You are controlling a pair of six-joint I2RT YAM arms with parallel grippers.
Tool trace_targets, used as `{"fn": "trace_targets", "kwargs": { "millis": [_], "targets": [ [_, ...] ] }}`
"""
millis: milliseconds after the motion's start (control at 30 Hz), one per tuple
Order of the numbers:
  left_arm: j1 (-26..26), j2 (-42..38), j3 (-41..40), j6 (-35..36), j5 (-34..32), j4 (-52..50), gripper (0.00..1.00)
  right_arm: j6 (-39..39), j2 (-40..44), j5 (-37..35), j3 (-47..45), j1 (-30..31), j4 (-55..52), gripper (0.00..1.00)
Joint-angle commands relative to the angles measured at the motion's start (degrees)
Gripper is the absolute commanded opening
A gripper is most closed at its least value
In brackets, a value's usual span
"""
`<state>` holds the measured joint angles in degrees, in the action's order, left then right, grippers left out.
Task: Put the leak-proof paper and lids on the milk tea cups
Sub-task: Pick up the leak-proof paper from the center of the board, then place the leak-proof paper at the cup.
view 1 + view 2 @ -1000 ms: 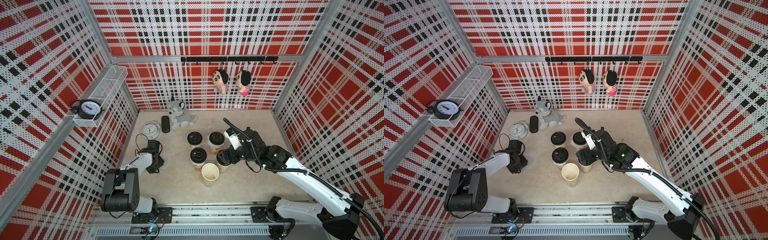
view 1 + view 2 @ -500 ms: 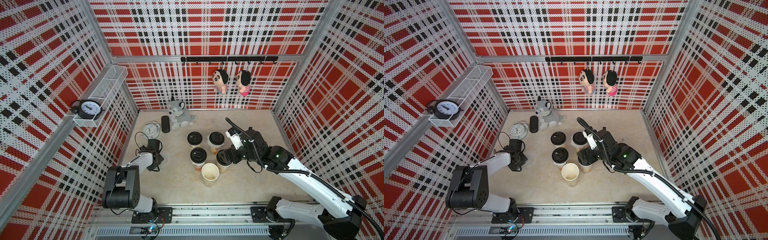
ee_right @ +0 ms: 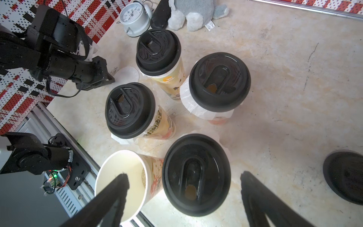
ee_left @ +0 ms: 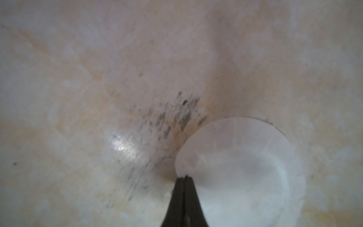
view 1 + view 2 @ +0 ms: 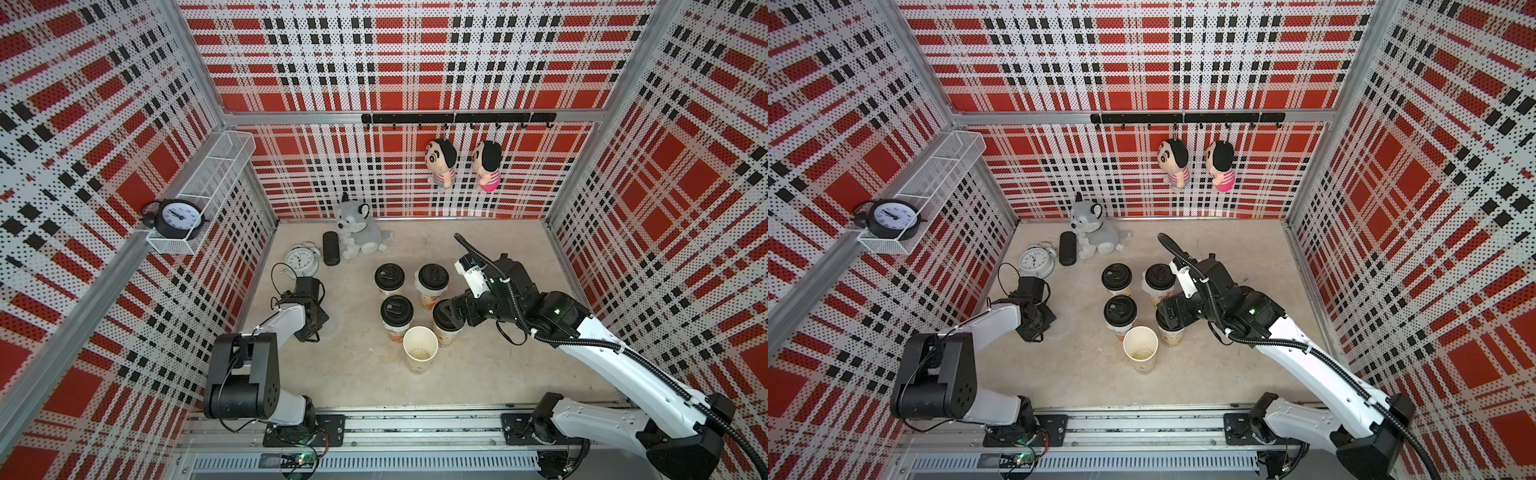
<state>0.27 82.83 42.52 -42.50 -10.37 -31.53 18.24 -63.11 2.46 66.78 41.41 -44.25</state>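
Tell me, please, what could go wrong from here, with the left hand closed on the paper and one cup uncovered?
1. The left hand grips only the very rim of the leak-proof paper, so the thin film might slip free when lifted.
2. The right hand hangs open over a lidded cup, one finger near the open cup; a sideways move might tip it.
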Motion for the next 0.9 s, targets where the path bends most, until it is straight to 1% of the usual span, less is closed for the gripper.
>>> {"fn": "trace_targets", "kwargs": {
  "millis": [0,67,200,300,400,500,633,867],
  "targets": [
    [-0.8,-5.5,7.1,2.9,0.1,-6.9,0.0,0.8,0.2,-1.2,2.7,-1.8,-2.0,0.92],
    [-1.4,-8.1,11.2,4.7,-0.5,-10.7,0.0,1.0,-0.3,-2.2,3.9,-2.7,-3.3,0.92],
    [-2.8,-12.8,18.7,8.4,0.3,-16.3,0.0,1.7,-1.6,-3.7,6.8,-4.6,-5.8,0.91],
    [-5.7,-14.9,24.5,11.6,1.0,-21.3,0.0,2.4,-2.6,-4.9,9.6,-5.9,-7.4,0.91],
    [-12.2,-16.1,29.6,13.3,2.5,-24.7,0.0,3.3,-4.0,-6.0,12.8,-7.6,-9.2,0.91],
    [-22.8,-16.8,33.5,13.5,4.5,-25.7,0.0,4.1,-5.3,-7.6,15.9,-8.8,-11.2,0.91],
    [-35.6,-16.2,37.6,11.5,4.0,-26.6,0.0,4.7,-6.6,-9.5,19.3,-10.2,-14.4,0.91],
    [-49.6,-14.9,39.5,8.3,5.7,-26.4,0.0,4.8,-7.3,-9.9,21.7,-12.4,-17.8,0.91]
  ]
}}
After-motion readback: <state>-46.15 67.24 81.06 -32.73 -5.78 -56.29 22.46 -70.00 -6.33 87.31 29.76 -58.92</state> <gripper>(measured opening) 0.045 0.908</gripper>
